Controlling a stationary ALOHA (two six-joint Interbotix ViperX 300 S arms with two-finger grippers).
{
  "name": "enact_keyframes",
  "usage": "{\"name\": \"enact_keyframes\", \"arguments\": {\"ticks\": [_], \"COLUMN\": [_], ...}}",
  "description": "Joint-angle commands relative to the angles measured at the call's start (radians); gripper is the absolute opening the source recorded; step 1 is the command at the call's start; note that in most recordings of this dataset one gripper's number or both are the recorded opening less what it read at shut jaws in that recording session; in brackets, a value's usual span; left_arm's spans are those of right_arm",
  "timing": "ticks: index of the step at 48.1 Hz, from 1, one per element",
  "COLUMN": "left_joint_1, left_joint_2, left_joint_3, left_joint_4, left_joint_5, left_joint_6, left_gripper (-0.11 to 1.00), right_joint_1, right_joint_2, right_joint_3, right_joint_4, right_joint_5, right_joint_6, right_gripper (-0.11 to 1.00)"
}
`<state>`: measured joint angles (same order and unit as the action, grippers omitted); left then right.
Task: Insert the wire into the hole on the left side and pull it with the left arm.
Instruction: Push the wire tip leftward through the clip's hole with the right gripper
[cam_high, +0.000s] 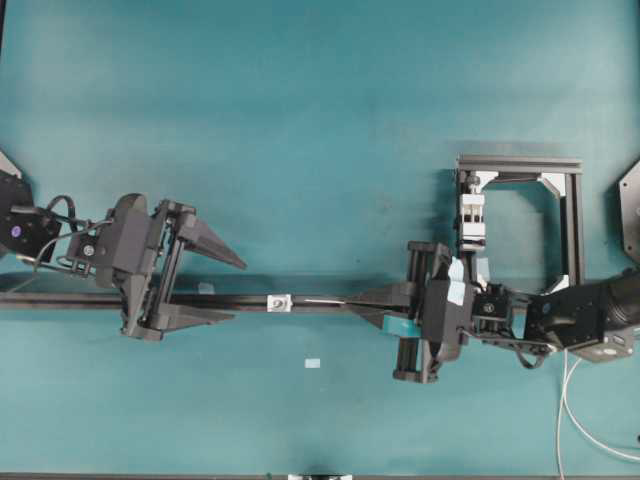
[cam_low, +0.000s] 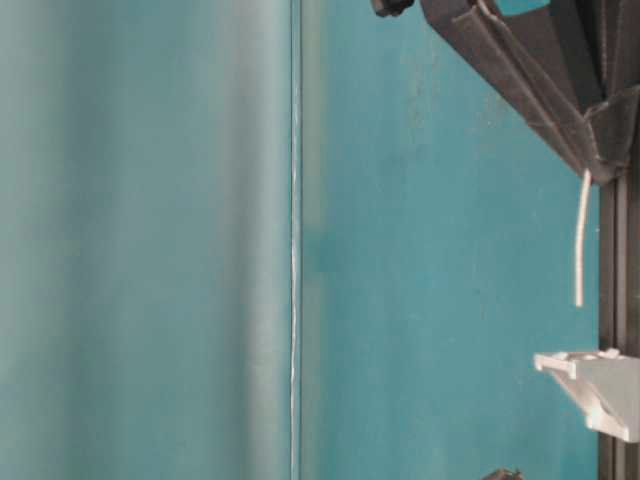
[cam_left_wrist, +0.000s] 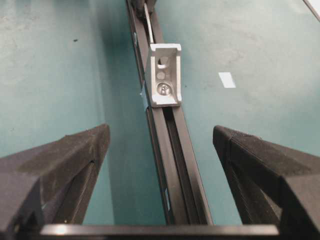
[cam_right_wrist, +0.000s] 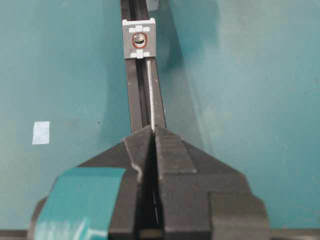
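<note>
Slotted black rail (cam_right_wrist: 134, 95), carrying silver bracket (cam_right_wrist: 139, 38) with hole (cam_right_wrist: 139, 40); right gripper (cam_right_wrist: 153, 129) pinching thin stiff wire (cam_right_wrist: 151, 95); left gripper (cam_left_wrist: 160, 145) spread.

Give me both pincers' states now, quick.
Left pincer: open, holding nothing, fingers either side of the rail.
Right pincer: closed on the wire.
</note>
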<state>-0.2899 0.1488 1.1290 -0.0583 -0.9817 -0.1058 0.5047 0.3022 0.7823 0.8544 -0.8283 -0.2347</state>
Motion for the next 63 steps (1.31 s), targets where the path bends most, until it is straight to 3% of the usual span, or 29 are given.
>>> {"name": "enact_keyframes", "arguments": {"ticks": [1,63], "left_joint_1": [-0.002,0.002], "left_joint_2": [-0.011,-0.011], "left_joint_3": [-0.011,-0.026], "left_joint_4": [-0.003,0.000], "left_joint_5": [-0.005,0.038], "left_joint_6": [0.003,0.003], "left_gripper": [0.58,0.58], "right_joint_1": [-0.003,-0.055], "right_joint_2": [-0.012,0.025], "right_joint_3": [-0.017,-0.095], "right_joint_4": [-0.005,-0.044], "right_joint_5": [0.002,0.104], "right_joint_6": [-0.003,-0.017], "right_gripper": [0.03,0.03]}}
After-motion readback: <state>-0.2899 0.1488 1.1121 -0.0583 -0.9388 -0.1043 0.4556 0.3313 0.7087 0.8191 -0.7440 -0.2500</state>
